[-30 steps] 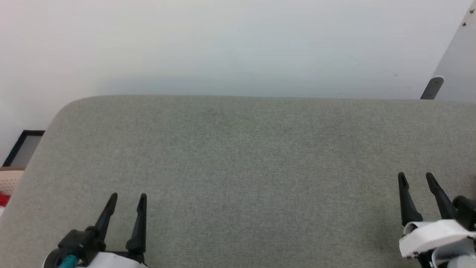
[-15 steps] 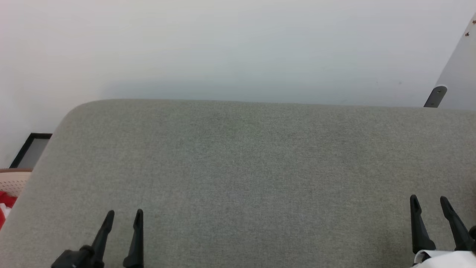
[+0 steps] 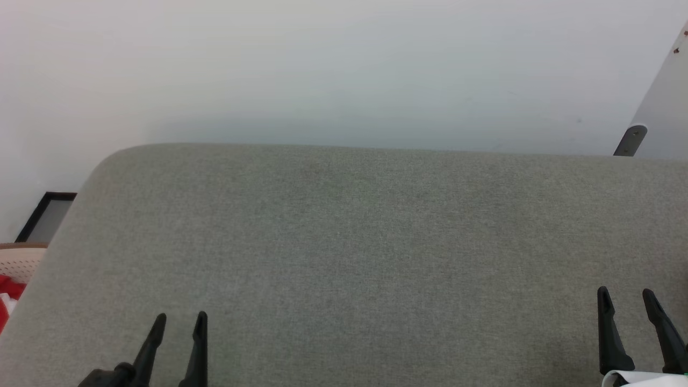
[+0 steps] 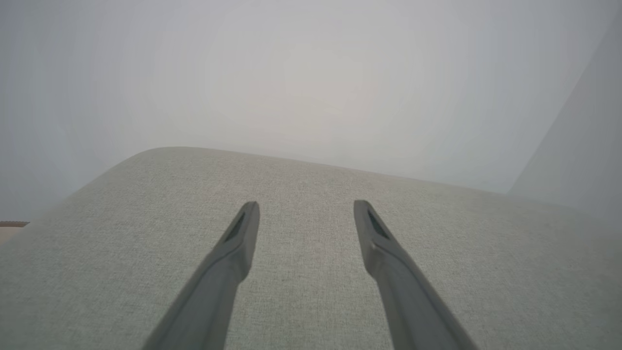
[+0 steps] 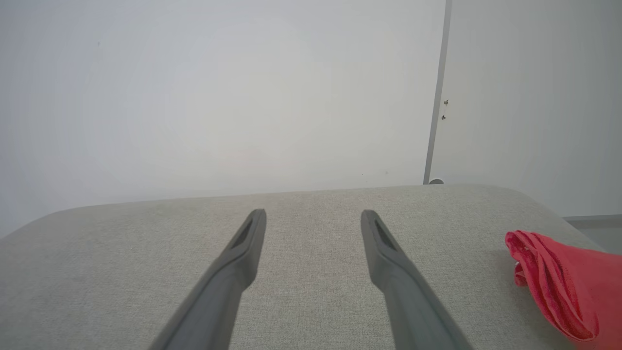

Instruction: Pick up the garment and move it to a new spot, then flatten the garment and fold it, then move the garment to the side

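The left tool (image 3: 180, 321) sits at the near left of the grey fabric-topped counter (image 3: 344, 242), its two dark fingers spread with bare fabric between them and pointing toward the far white wall (image 3: 344, 70); the right tool (image 3: 625, 295) sits at the near right, likewise spread and holding nothing, with a bit of its white wrist housing (image 3: 645, 379) at the bottom edge; both are nearly parallel, the right one slightly farther forward. In each wrist view the fingers run almost level well above the fabric; they do not touch it. The garment (image 5: 559, 287) lies folded in red layers on the counter to the right of the right tool, near the counter's rounded right end and well apart from the fingers. Off the counter's left edge are a black-framed panel (image 3: 45, 215) and a beige perforated rim (image 3: 19, 260) with something red under it, too small to identify.
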### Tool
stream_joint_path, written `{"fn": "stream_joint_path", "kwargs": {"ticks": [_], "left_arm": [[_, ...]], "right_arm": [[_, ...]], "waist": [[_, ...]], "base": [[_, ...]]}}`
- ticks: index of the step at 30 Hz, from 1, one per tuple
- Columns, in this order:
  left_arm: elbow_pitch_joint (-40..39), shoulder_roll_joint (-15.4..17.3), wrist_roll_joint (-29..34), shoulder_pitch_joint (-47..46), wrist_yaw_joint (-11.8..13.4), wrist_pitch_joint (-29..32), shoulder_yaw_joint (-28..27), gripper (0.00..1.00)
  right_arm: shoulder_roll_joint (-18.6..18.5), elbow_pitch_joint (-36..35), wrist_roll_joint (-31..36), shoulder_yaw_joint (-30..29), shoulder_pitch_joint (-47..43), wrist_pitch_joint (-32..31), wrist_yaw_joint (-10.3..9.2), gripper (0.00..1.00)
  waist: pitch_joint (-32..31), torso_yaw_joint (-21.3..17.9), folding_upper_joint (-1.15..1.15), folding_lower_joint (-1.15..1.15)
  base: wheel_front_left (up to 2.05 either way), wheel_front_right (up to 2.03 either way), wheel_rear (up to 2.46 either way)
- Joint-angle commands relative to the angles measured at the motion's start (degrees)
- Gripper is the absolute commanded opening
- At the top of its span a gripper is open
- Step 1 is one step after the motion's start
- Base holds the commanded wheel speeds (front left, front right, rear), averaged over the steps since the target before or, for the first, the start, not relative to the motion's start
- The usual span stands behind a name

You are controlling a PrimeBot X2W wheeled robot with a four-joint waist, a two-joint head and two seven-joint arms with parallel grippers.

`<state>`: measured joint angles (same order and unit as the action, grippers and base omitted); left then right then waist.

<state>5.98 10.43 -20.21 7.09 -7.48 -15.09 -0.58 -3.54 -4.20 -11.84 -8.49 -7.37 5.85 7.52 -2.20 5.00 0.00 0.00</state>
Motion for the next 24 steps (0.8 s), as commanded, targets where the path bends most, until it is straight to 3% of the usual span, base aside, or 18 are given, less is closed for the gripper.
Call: {"fn": "stream_joint_path", "kwargs": {"ticks": [1, 24], "left_arm": [[-0.2, 0.2, -0.3, -0.1, 0.0, 0.0, 0.0, 1.00], [-1.3, 0.6, -1.2, -0.8, 0.0, 0.0, -0.1, 1.00]], "right_arm": [[0.2, -0.5, 0.3, 0.1, -0.4, 0.0, -0.07, 1.00], [0.7, -1.4, -1.3, 0.5, -1.3, 1.2, -0.07, 1.00]], "waist": [[0.0, 0.0, 0.00, 0.00], [0.4, -0.4, 0.00, 0.00]], "base": [[0.00, 0.00, 0.00], [0.00, 0.00, 0.00]]}}
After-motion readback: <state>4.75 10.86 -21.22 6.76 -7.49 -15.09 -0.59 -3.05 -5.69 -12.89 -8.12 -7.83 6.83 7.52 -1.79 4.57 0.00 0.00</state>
